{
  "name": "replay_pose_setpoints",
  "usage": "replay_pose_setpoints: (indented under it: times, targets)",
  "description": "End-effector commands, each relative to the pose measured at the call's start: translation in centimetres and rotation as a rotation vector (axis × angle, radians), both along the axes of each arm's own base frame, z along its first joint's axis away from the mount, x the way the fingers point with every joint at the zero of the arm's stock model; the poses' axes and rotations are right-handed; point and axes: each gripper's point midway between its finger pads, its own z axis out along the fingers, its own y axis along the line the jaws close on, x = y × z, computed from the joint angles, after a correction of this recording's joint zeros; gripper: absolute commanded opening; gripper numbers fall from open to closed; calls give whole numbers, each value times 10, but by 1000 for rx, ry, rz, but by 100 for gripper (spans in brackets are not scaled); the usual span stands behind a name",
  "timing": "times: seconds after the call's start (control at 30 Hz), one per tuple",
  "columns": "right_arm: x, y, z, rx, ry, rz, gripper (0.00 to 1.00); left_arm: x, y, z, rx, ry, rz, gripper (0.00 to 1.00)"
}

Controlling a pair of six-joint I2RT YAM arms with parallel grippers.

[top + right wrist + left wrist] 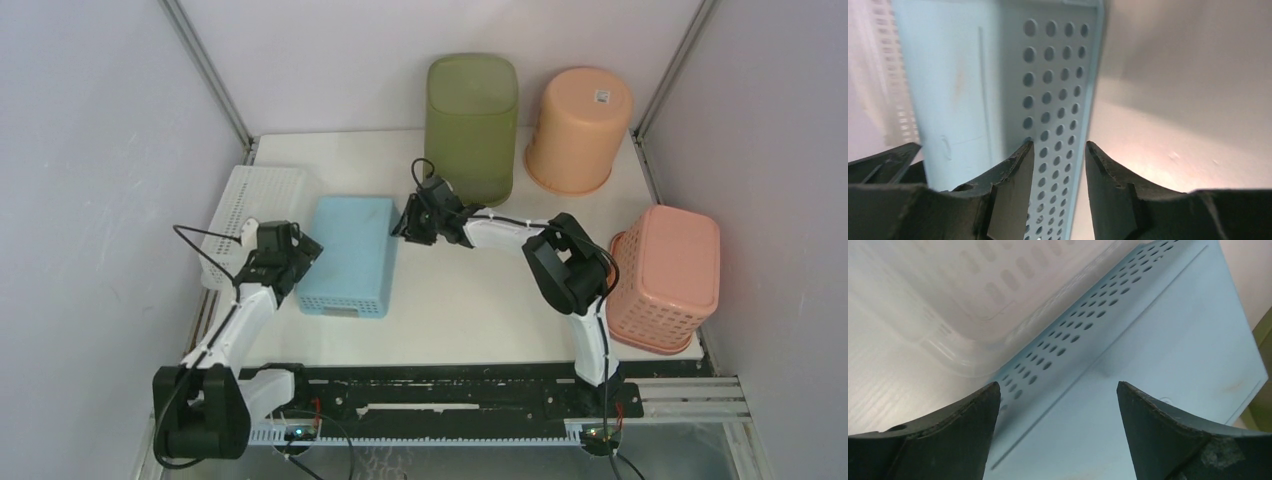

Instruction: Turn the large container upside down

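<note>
The blue container (347,255) lies bottom-up left of centre; the left gripper (1058,386), jaws wide apart, sits at its 9 o'clock. The right gripper (1059,147), at its 2 o'clock, gapes narrowly, empty.

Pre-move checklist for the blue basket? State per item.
1. Left gripper open and empty: ok.
2. Right gripper open, nothing between the fingers: ok.
3. Blue basket lying solid base up, so it looks inverted: ok.
4. Right gripper touching the basket's perforated wall: cannot tell.
5. Room for the left gripper between the blue basket and the white basket: cannot tell, they sit close.
6. Green bin apart from the blue basket: ok.
</note>
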Motion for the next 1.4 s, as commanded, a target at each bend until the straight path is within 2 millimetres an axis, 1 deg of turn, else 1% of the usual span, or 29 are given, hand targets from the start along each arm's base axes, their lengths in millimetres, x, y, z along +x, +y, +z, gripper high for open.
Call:
replay_pose_setpoints:
  times: [0.0,0.07,0.1,0.13,0.17,0.23,0.3,0.37,0.43,0.47,0.57,0.6,0.67,0.7,0.77,0.83,0.87,0.9,0.93,1.0,1.1,1.17,1.27,1.37]
  targets:
    - [30,33,47,150,-97,33,52,41,15,35,-12,-114,30,90]
    - [32,30,57,138,-115,43,53,49,14,40,-23,-112,9,90]
    - [30,25,63,120,-136,43,55,51,10,48,-32,-126,-13,90]
    - [24,17,68,85,-173,45,57,51,3,58,-52,-152,-48,90]
    - [16,11,77,55,-215,55,60,49,-2,67,-69,-177,-69,91]
    - [-4,3,92,-34,-282,94,63,42,-8,89,-78,-233,-98,95]
    - [-32,-1,93,-134,-298,163,63,27,-8,108,-57,-257,-104,99]
    - [-62,-1,93,-193,-316,225,62,7,-1,116,-28,-243,-76,100]
    - [-98,8,84,-196,-297,311,61,-12,6,114,-6,-225,-35,100]
    - [-120,15,79,-189,-285,358,61,-20,11,112,2,-218,-6,100]
    - [-170,36,70,-114,-240,463,60,-44,25,97,17,-156,99,100]
    - [-185,44,70,-82,-225,497,60,-51,29,91,23,-124,137,100]
    - [-212,55,67,-41,-203,554,60,-64,41,81,48,-69,220,100]
    - [-221,61,68,-23,-204,578,60,-70,45,77,53,-54,248,100]
    - [-243,76,73,39,-203,651,60,-75,49,71,53,-67,289,100]
    - [-254,88,70,81,-188,688,60,-75,52,65,38,-102,312,100]
    - [-256,92,67,98,-173,700,60,-73,53,63,38,-115,316,100]
    - [-254,96,62,106,-163,697,60,-70,56,61,43,-120,323,100]
    - [-250,99,52,103,-151,691,60,-66,60,60,50,-119,332,100]
    - [-234,107,47,113,-147,669,60,-59,65,53,59,-88,338,100]
    - [-202,113,36,91,-152,605,60,-48,76,39,61,-35,358,100]
    - [-179,119,35,96,-165,550,60,-41,86,32,64,-25,391,99]
    - [-143,120,33,70,-206,458,60,-27,98,29,66,-41,407,99]
    - [-108,123,32,42,-240,377,60,-7,108,28,76,-69,406,100]
